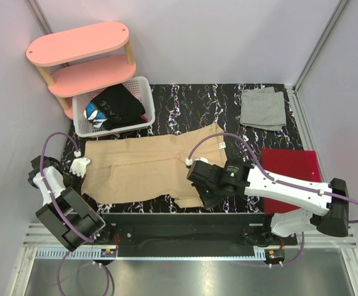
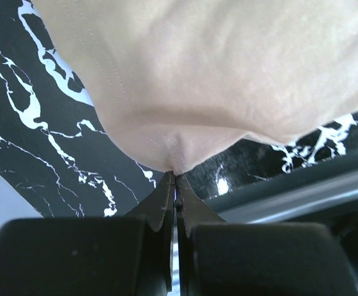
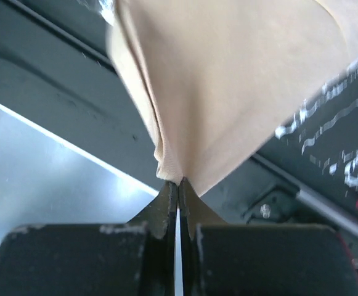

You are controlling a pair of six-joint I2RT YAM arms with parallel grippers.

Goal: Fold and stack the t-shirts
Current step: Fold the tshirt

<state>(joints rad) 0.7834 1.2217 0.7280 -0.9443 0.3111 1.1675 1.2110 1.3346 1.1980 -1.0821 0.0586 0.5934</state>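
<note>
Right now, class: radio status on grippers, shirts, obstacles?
Left gripper, right gripper: both shut on tan shirt. Grey shirt far right, untouched. Red folder under right arm, clear of shirt.

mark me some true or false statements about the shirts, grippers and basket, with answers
1. The left gripper and right gripper are both shut on the tan shirt. True.
2. The grey shirt lies on the folder. False: it lies on the table, apart from the folder.
3. The basket holds dark cloth. True.
4. The tan shirt is folded small. False: it lies spread out.
</note>
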